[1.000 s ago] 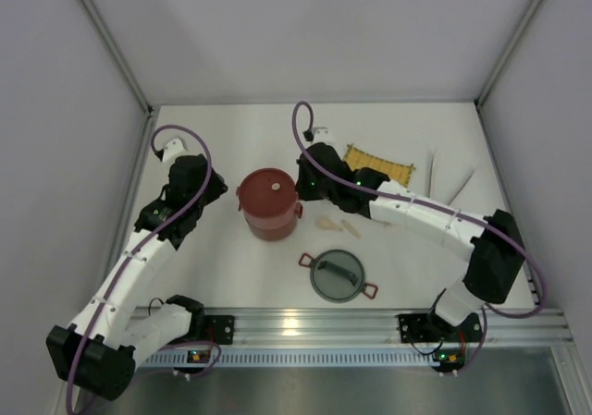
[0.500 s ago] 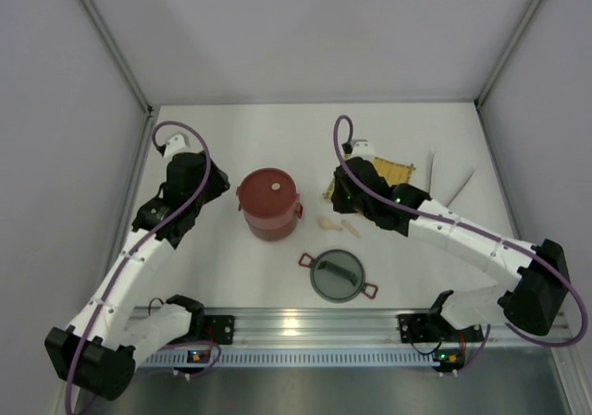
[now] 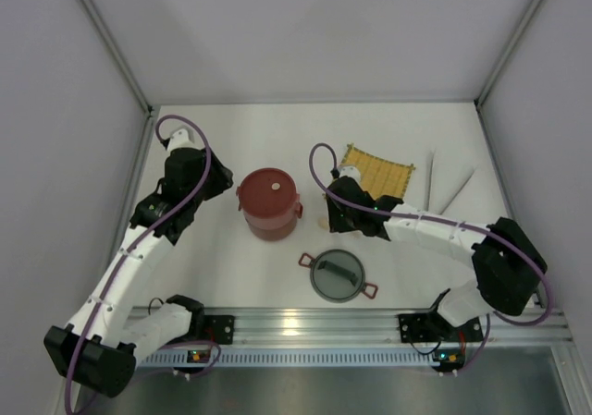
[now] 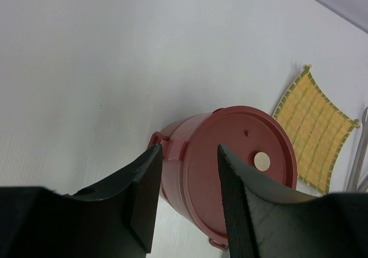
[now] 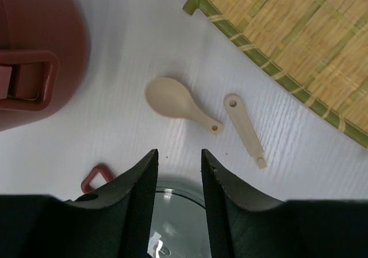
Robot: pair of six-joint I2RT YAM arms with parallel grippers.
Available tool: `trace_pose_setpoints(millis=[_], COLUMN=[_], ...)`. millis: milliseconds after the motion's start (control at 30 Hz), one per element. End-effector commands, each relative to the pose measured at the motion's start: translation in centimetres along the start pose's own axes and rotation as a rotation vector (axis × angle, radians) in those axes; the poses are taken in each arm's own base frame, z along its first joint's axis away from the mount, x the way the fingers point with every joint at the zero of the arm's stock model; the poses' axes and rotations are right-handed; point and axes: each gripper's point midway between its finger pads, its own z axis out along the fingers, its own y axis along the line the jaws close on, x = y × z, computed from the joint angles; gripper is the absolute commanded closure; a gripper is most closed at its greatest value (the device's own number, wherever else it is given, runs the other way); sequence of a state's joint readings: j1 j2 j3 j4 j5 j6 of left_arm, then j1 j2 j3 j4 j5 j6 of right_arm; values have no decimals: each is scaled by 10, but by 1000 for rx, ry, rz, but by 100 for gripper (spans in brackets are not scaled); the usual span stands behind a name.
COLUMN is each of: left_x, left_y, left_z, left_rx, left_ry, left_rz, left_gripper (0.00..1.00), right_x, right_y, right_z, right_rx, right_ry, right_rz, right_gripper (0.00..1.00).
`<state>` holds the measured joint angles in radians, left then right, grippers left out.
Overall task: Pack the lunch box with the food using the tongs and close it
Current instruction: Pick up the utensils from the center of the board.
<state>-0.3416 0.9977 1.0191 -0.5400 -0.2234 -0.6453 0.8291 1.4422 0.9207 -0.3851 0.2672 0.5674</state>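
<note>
The lunch box [image 3: 269, 202] stands stacked and dark red at the table's middle, a flat red lid [image 4: 241, 160] on top. Its grey domed lid [image 3: 338, 276] lies apart, nearer the arms. The tongs [image 3: 449, 186] lie at the far right. No food shows in any view. My left gripper [image 3: 217, 182] hovers just left of the box, open, with the box's rim seen beyond its empty jaws [image 4: 188, 150]. My right gripper [image 3: 333, 221] hangs open and empty [image 5: 179, 153] between the box and the domed lid [image 5: 178, 212].
A cream spoon [image 5: 175, 103] and a cream stick piece [image 5: 244, 130] lie just beyond the right fingertips. The yellow woven mat [image 3: 377, 170] sits behind them. The domed lid's red handle [image 5: 98, 176] is beside the right gripper's left finger. Walls enclose three sides.
The right gripper left the box's right side, swung out to the right, then came back nearer over the spoon pieces, and its jaws opened. The left arm barely shifted.
</note>
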Motion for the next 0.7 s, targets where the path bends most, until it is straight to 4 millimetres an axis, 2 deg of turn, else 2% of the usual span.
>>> trace_pose_setpoints(millis=[0,133,233,500,667], left_x=[-5,-3,-2,-1,0], left_y=[-6,-4,-4,-3,-2], left_z=[-6,-6,-6,-5,-4], left_rx=[23,19,16,13,7], left_ry=[-1,6,8,13,16], left_rz=[24,27,31,31,35], left_gripper=[52,52,52,52,52], right_x=[-21,-12,-13,-19,-14], right_y=[19,22,22,12,7], right_z=[16,36,42,55,60], right_rx=[-82,-101,-107,-76,-74], right_ry=[-65,-34,-39,-27,-11], right_rz=[-11,-31,-47,-64,-78], right_gripper=[64,64,64,64,60])
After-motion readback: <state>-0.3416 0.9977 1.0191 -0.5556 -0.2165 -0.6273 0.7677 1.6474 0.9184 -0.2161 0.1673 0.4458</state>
